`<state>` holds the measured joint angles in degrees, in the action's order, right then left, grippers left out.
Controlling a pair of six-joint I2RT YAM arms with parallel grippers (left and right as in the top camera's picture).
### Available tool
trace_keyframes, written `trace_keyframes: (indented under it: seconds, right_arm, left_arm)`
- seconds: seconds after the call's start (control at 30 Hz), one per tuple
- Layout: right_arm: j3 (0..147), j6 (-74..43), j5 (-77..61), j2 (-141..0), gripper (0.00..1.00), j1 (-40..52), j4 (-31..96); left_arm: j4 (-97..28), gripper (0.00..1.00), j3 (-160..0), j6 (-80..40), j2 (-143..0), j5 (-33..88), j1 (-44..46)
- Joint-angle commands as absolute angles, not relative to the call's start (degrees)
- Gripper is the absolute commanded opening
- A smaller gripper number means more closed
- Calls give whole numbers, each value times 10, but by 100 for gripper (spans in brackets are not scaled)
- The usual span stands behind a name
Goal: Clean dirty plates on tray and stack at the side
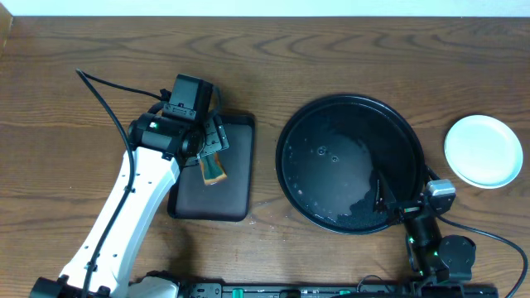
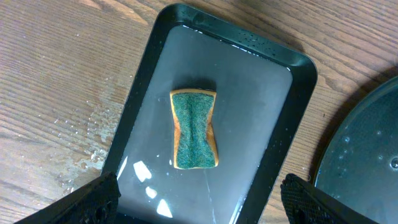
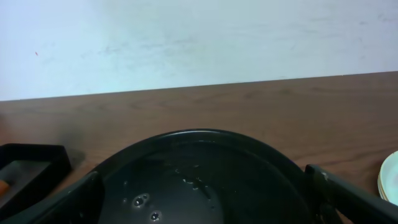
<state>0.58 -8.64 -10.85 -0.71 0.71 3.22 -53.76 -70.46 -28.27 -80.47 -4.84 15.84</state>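
The large round black tray (image 1: 350, 163) sits right of centre, wet and with no plates on it; it also shows in the right wrist view (image 3: 199, 177) and at the right edge of the left wrist view (image 2: 367, 155). The plates (image 1: 484, 151) lie stacked on the table to the right of the tray; the top one is pale blue-white, and their edge shows in the right wrist view (image 3: 390, 177). My left gripper (image 2: 199, 199) is open and empty above the green-topped sponge (image 2: 194, 129). My right gripper (image 3: 208, 202) is open and empty at the tray's near right rim.
The sponge (image 1: 214, 169) lies in a wet rectangular black tray (image 1: 236, 186), also in the left wrist view (image 2: 249, 93), left of the round tray. Water drops lie on the wood beside it (image 2: 87, 137). A black cable (image 1: 103, 91) runs over the table's left side.
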Motion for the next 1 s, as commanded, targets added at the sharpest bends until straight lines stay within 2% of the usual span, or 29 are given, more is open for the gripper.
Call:
trace_keyframes:
  seconds: [0.0, 0.53, 0.6, 0.7, 0.83, 0.97]
  right_arm:
    - [3, -81, -105, -3, 99, 12, 32]
    - [3, -81, -105, -3, 99, 12, 32]
    - [3, -81, -105, -3, 99, 12, 32]
    - [3, -81, -105, -3, 99, 12, 32]
    - [3, -81, -105, -3, 99, 12, 32]
    - [3, -81, -105, -3, 99, 12, 32]
  left_arm:
    - [-539, 84, -711, -282, -806, -52, 157]
    - [-539, 84, -702, -281, -788, -52, 152]
    - [-526, 84, -695, -274, -764, -79, 152]
    - [-473, 84, -673, -265, -713, -114, 152]
    - [-375, 84, -623, -187, -630, -123, 147]
    - [-285, 84, -543, -163, -527, -123, 111]
